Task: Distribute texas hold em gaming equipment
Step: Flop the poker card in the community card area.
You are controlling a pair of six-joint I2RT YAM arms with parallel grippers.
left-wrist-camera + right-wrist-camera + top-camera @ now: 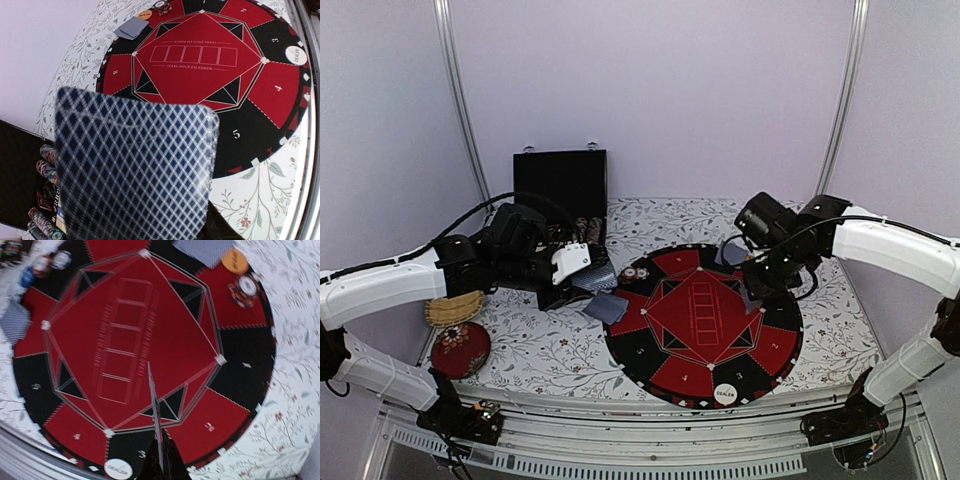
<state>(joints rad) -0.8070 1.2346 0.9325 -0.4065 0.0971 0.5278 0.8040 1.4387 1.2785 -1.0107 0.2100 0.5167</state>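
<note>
The left tool (583, 283), its jaws part open, has a patterned card (135, 170), which is held flat before its wrist camera, diamond-printed back up and filling the near view; whether a second card lies behind it I cannot tell. This tool hangs just off the left rim of the mat (775, 345), above the floral worktop (550, 345), with loose cards (607, 307) lying beneath and beside it at the mat's edge. Behind it stands the open chip case (560, 180), and rows of cased chips (45, 160) show at the left of its wrist view. The right tool (160, 462) is closed on an edge-on card (155, 410), seen as a thin upright line over the mat's red centre. On the mat's near rim lies the white DEALER button (724, 394). At the far right rim are a card stack (131, 27) partly on the mat's edge, the orange button (235, 261) beside it, and a small chip stack (242, 290) on a red section. More chips (638, 272) sit at the mat's far left edge.
</note>
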